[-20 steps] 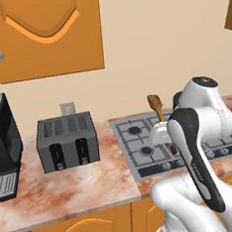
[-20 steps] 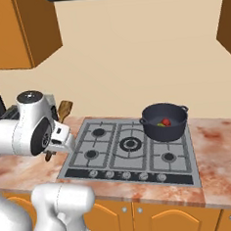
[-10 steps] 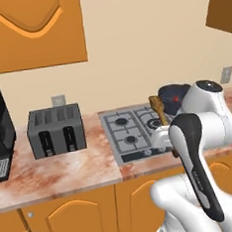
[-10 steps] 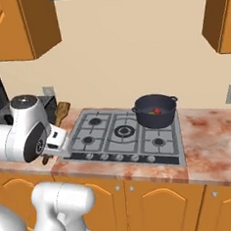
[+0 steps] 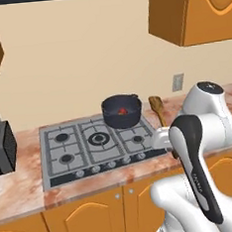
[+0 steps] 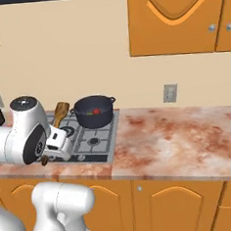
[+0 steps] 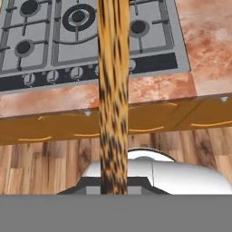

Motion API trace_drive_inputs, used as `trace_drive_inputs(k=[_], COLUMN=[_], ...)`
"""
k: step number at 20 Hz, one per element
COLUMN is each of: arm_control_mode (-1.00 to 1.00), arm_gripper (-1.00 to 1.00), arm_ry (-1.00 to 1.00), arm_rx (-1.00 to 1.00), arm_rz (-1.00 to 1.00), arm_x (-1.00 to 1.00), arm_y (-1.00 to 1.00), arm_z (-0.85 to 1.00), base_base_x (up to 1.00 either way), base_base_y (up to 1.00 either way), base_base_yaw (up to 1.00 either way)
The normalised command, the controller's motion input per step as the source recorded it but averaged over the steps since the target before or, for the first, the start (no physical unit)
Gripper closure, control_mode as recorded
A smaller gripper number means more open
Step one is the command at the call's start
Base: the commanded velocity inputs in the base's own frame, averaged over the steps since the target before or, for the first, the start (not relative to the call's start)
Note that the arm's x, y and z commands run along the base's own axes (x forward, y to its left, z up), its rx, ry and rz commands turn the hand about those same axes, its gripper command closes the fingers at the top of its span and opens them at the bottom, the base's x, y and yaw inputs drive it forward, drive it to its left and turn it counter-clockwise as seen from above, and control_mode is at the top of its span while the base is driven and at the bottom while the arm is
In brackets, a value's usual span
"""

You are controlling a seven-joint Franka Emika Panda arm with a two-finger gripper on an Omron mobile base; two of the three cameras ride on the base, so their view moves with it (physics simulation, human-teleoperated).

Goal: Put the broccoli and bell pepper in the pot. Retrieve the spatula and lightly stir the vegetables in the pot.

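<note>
My gripper (image 5: 162, 137) is shut on the handle of the brown wooden spatula (image 5: 157, 108), whose flat head points up and away, just right of the pot. The dark pot (image 5: 121, 110) stands on the stove's back right burner, with the red bell pepper (image 5: 121, 111) inside. From the right, the gripper (image 6: 56, 140) holds the spatula (image 6: 61, 111) left of the pot (image 6: 93, 111); the bell pepper (image 6: 96, 110) and a green bit, the broccoli (image 6: 89, 112), lie inside. In the hand view the spatula's handle (image 7: 113, 90) runs up the middle, over the stove's front edge.
The grey gas stove (image 5: 86, 145) is set in the mottled pink counter (image 6: 177, 132). A dark toaster (image 5: 2, 147) stands at the far left. Orange wall cabinets (image 6: 178, 19) hang overhead, and a wall outlet (image 6: 170, 92) sits behind the counter.
The whole picture has shifted: the base has driven to the right, so stove and pot now sit further left in view. The gripper stays shut on the spatula.
</note>
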Motion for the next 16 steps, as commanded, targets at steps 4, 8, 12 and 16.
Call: trace_drive_inputs(k=[4, 8, 12, 16], arm_control_mode=[1.00, 1.00, 1.00, 1.00], arm_gripper=[1.00, 1.00, 1.00, 1.00], arm_ry=[0.00, 0.00, 0.00, 0.00], arm_rx=[0.00, 0.00, 0.00, 0.00], arm_rz=[0.00, 0.00, 0.00, 0.00], arm_x=[0.00, 0.00, 0.00, 0.00], arm_y=[0.00, 0.00, 0.00, 0.00], arm_z=[0.00, 0.00, 0.00, 0.00], base_base_x=[0.38, 0.47, 0.77, 1.00], base_base_y=[-0.64, -0.12, -0.08, -0.19], base_base_yaw=[0.01, 0.13, 0.09, 0.04])
